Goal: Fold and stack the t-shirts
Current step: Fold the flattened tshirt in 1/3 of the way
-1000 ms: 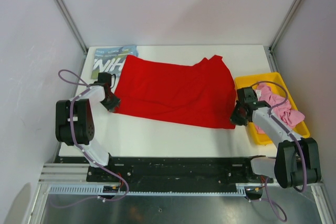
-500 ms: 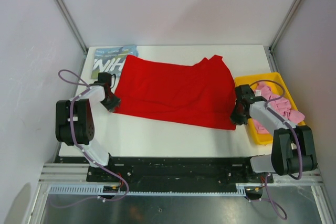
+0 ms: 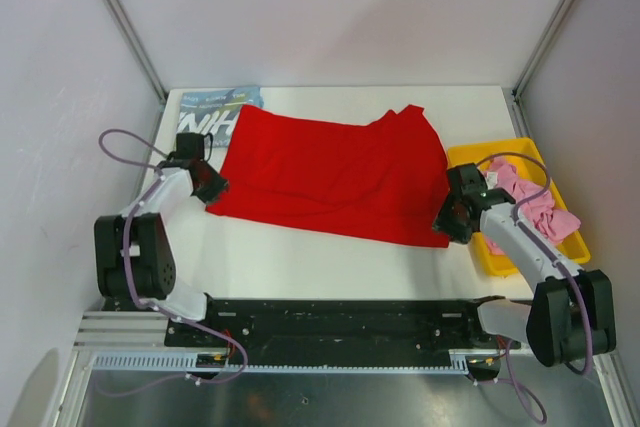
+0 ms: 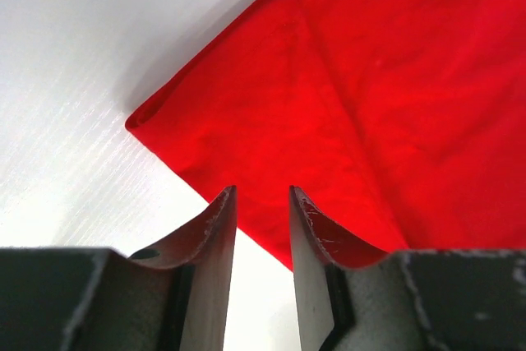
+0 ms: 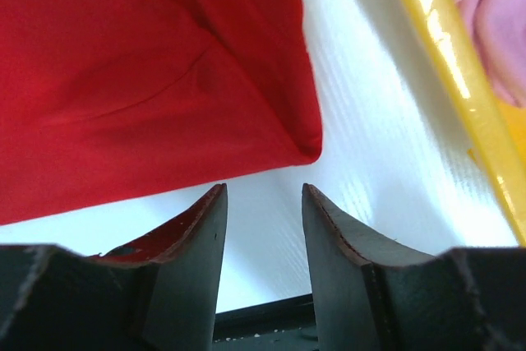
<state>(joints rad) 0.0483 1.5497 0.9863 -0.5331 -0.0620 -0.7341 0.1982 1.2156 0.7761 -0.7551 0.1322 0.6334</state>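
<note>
A white table (image 3: 330, 257) between pale walls carries the work. The left gripper (image 4: 261, 195) has its fingers a narrow gap apart with nothing between them, poised over the near left hem of the red t-shirt (image 3: 330, 172). The right gripper (image 5: 263, 191) is likewise parted and empty over bare table. The likely trouble is a thin catch: closing here, the right fingers could meet only table, or either side could pinch one layer, so the fold drags crooked. The red shirt's near right corner lies just ahead of the right fingers, not between them. The blue t-shirt (image 3: 205, 117) lies beyond the left gripper, partly under the red, and the pink t-shirt (image 3: 530, 202) sits in the yellow tray (image 3: 575, 252) on the right.
</note>
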